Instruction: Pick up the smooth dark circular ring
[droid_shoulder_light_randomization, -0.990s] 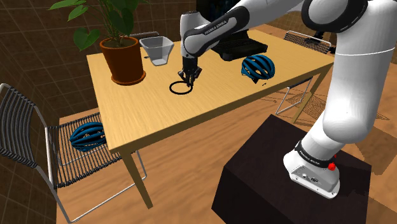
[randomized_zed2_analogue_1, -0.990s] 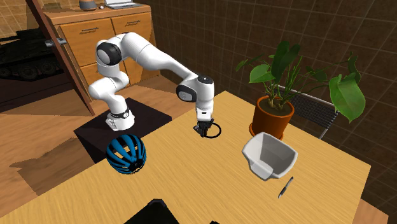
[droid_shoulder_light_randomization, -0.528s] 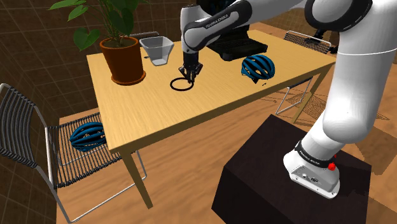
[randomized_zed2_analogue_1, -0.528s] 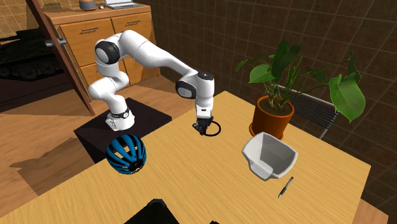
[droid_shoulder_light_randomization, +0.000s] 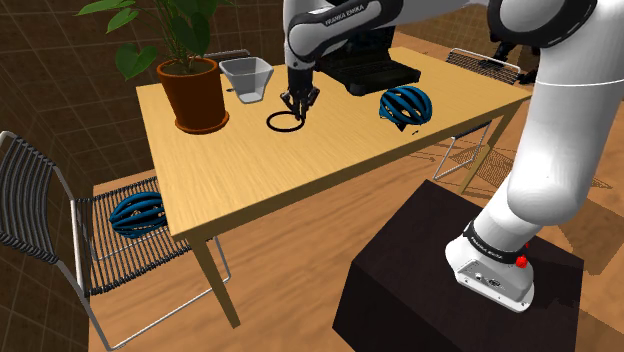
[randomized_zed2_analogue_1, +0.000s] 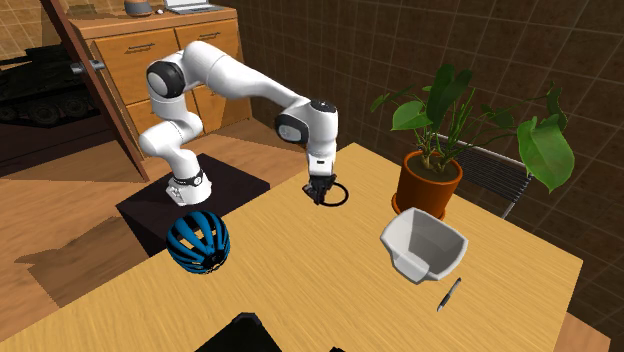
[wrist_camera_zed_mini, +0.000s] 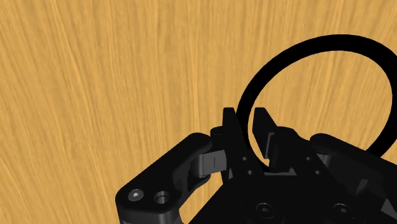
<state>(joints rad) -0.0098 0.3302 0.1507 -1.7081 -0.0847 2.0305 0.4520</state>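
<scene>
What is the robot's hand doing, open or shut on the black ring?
Shut on the ring. In the wrist view the gripper has its two fingers clasping the ring's thin band between them.

On the wooden table (droid_shoulder_light_randomization: 250, 185) stand a potted plant (droid_shoulder_light_randomization: 193, 95), grey bin (droid_shoulder_light_randomization: 246, 78), blue helmet (droid_shoulder_light_randomization: 406, 104) and pen (randomized_zed2_analogue_1: 449, 294).

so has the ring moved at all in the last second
Yes. In the shoulder view the ring now sits higher in the picture, closer to the white bin than before, carried by the gripper clasping its rim.
</scene>
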